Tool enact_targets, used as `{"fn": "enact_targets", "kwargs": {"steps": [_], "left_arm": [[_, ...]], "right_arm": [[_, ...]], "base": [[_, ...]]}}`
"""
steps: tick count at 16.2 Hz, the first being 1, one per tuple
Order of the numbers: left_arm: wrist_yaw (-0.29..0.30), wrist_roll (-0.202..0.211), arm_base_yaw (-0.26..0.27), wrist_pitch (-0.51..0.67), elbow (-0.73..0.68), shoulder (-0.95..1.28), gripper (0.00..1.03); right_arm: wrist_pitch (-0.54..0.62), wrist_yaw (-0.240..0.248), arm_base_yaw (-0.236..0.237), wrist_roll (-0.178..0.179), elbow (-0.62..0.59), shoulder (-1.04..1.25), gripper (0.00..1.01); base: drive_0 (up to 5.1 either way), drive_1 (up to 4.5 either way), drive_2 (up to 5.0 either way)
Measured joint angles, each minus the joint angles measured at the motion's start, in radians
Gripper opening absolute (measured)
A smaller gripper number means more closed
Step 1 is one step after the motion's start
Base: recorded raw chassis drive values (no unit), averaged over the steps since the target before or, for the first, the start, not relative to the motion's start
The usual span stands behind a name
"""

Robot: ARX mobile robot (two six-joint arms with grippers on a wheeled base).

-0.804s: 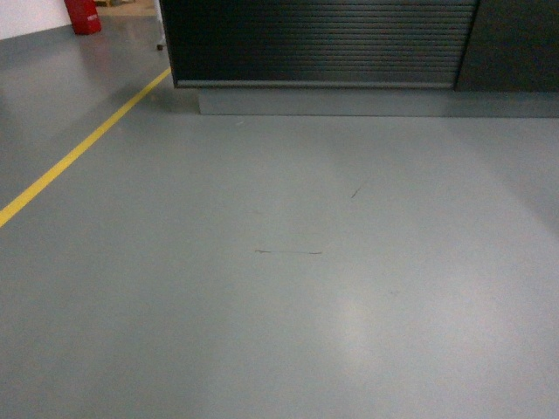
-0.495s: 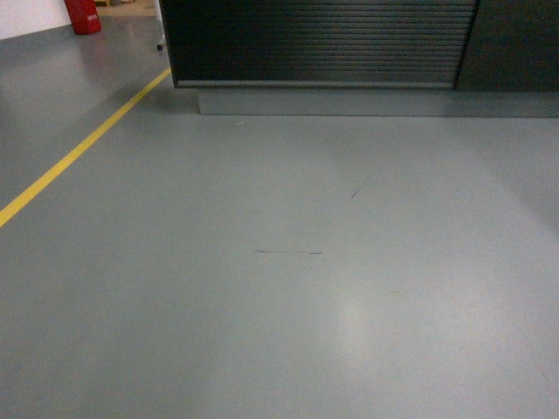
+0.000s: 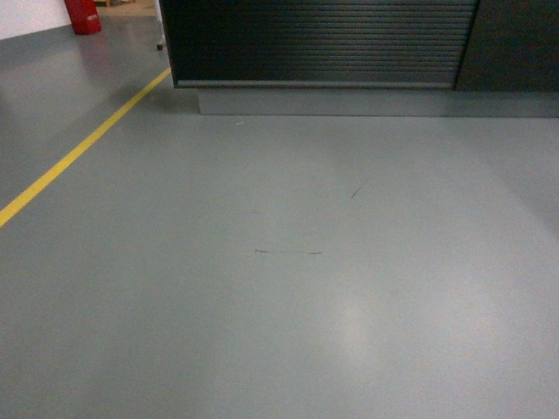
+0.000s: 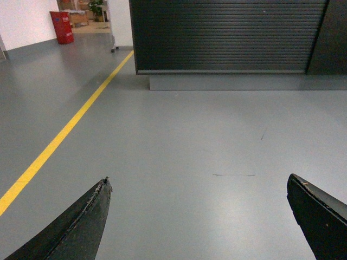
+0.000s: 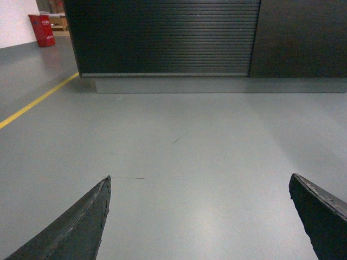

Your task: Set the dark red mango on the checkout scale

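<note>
The checkout [image 3: 319,42] is a dark counter with a ribbed slatted front on a grey plinth, standing across the far end of the grey floor; the left wrist view shows the checkout [image 4: 227,35] ahead, and so does the right wrist view, checkout [image 5: 165,35]. The dark red mango and the scale are out of view. My left gripper [image 4: 198,181] is open, with only bare floor between its dark fingers. My right gripper [image 5: 200,180] is open too and holds nothing. Neither gripper shows in the head view.
A yellow floor line [image 3: 83,144] runs diagonally along the left. A red object [image 3: 83,16] stands at the far left by a white wall. A plain dark panel [image 3: 515,44] adjoins the counter on the right. Thin scuff marks [image 3: 288,252] cross the floor.
</note>
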Motion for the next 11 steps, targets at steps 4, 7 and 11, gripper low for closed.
{"fn": "enact_targets", "kwargs": {"steps": [4, 7, 11], "left_arm": [[0.0, 0.0, 0.0, 0.0, 0.0, 0.0, 0.98], [0.0, 0.0, 0.0, 0.0, 0.0, 0.0, 0.98], [0.0, 0.0, 0.0, 0.0, 0.0, 0.0, 0.98]], "right_arm": [[0.0, 0.0, 0.0, 0.0, 0.0, 0.0, 0.98], [0.0, 0.0, 0.0, 0.0, 0.0, 0.0, 0.98], [0.001, 0.0, 0.0, 0.0, 0.0, 0.0, 0.98]], "base": [[0.0, 0.0, 0.0], [0.0, 0.0, 0.0], [0.0, 0.0, 0.0]]}}
